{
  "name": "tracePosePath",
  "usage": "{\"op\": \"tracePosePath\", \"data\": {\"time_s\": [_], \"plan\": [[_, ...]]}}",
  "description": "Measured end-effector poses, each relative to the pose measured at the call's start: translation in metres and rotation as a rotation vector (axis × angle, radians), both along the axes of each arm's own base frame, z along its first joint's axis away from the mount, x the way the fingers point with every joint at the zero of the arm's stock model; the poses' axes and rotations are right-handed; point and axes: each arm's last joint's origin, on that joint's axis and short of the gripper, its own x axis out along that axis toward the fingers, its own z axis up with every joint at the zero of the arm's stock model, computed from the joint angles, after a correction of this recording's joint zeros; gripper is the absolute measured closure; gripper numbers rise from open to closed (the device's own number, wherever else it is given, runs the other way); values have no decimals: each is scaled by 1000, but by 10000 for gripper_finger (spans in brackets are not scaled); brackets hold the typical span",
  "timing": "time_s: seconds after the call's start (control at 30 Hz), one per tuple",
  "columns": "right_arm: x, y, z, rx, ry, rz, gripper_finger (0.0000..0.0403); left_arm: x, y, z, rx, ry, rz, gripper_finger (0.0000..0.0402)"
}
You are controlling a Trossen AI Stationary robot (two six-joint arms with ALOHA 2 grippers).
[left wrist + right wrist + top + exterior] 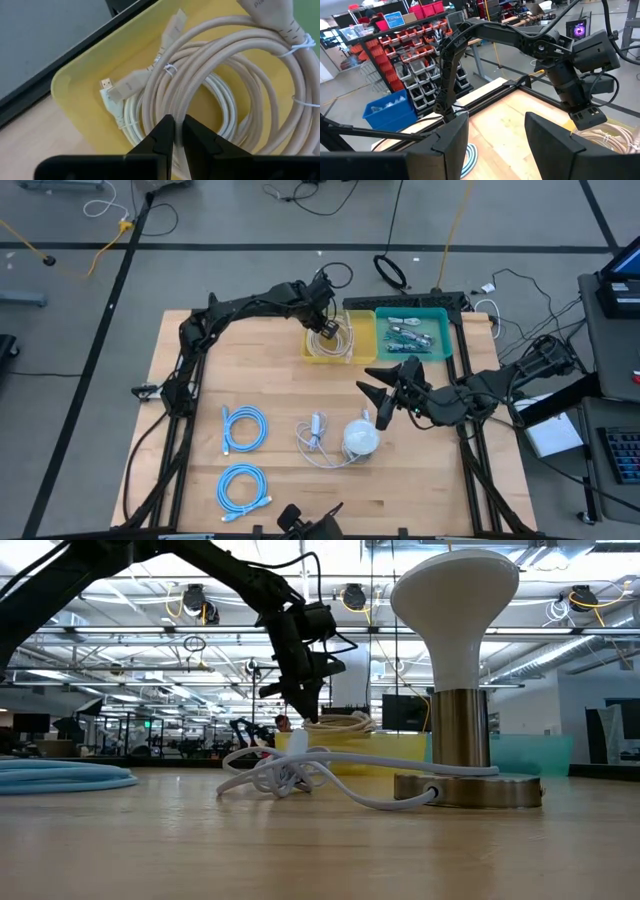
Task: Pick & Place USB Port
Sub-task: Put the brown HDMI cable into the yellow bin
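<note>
Your beige cable coil (225,75) lies in the yellow bin (330,340) at the worktop's (280,385) far edge, a plug end bearing letters too cropped to read. The left gripper (174,131) hangs directly over it, fingers pressed together, holding a strand of it. Your right gripper (388,392) hovers half open above the lamp (361,437).

A robotics workshop or lab is showing here. A wooden counter (300,390) is sitting on a grey concrete floor (80,310) with loose cables trailing at twelve o'clock. Racks of red parts bins (412,47) and a blue crate (390,110) are standing in the hall behind, and pipes and lamps are hanging from an open ceiling (150,600).
</note>
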Motion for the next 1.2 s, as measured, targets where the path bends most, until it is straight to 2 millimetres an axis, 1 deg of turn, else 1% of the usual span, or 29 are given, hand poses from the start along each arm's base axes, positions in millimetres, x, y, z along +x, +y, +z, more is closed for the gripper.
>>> {"op": "tracePosePath", "data": {"time_s": [0.27, 0.43, 0.67, 1.0, 1.07, 1.2], "plan": [[0, 0, 0, -3, 1, 1, 213, -1, 0, 0, -13, 5, 29, 363], [0, 0, 0, 0, -1, 1, 213, -2, 0, -1, -22, 14, 29, 391], [1, 0, 3, 4, -25, 3, 213, -7, 4, -2, -54, 16, 100, 393], [1, 0, 4, -8, -33, 5, 213, -6, 4, -1, -93, -15, 132, 392], [1, -1, 5, -10, -32, 1, 213, -5, 5, -1, -85, -24, 131, 379], [2, -1, 4, -10, -32, -3, 213, -5, 6, 2, -77, -42, 134, 333]]}}
